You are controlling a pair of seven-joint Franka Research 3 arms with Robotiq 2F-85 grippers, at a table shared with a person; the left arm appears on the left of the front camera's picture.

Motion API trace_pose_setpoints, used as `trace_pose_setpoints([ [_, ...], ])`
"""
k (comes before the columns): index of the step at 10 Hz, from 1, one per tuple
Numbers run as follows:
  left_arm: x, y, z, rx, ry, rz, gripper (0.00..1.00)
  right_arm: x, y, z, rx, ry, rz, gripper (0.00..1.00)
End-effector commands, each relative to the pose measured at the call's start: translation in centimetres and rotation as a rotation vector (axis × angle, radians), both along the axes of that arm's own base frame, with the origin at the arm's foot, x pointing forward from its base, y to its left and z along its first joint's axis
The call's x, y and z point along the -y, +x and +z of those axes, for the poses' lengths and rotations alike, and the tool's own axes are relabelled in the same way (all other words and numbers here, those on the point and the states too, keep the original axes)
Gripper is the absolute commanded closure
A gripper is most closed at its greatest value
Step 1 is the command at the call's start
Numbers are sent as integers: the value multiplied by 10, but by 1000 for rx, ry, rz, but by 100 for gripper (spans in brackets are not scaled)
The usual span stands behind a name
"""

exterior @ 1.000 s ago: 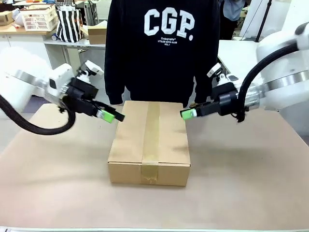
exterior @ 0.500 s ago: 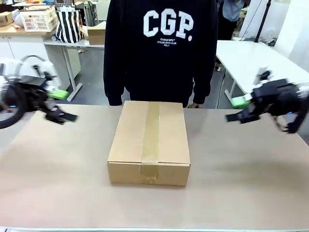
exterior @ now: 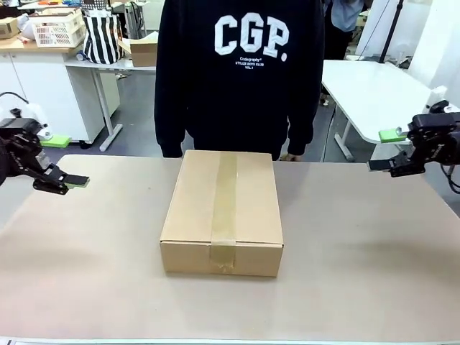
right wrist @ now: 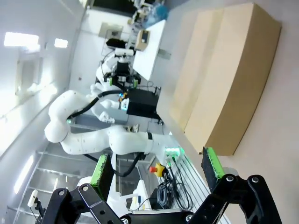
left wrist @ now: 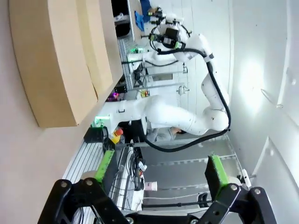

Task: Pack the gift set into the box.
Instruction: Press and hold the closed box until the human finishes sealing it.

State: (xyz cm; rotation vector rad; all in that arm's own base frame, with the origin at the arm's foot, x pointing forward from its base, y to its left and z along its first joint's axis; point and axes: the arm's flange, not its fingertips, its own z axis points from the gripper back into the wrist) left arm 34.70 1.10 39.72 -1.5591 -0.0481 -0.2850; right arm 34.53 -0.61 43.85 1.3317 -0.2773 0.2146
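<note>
Box (exterior: 190, 208), its flaps closed and taped down, sits at the centre of the table (exterior: 86, 251), its 12 o'clock end close to the far edge, where a person (exterior: 241, 108) stands. The left gripper (left wrist: 161, 169) hangs near 10 o'clock from the carton and the right gripper (right wrist: 156, 170) near 2 o'clock, each with its jaws apart and holding nothing. What lies inside cannot be told. The packing looks all but finished, yet a poorly stuck strip of tape (exterior: 224, 194) could peel and let the flaps spring up if the carton is lifted by its top. A careless push toward 12 o'clock could tip it over the edge, and a hand (exterior: 291, 157) reaching in from 1 o'clock could meet an arm if either swings back. One second earlier, both grippers hovered close to the carton's upper sides, at about 11 and 1 o'clock; they have since drawn outward, while the carton and its tape have stayed put.
</note>
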Motion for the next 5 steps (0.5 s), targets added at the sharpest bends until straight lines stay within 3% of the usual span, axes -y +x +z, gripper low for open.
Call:
trace_pose_setpoints([
  [1, 5, 7, 1, 11, 4, -20, 0, -10, 2, -2, 20, 5, 34, 0],
  [5, 5, 7, 1, 11, 4, -20, 0, -10, 2, -2, 20, 5, 34, 0],
])
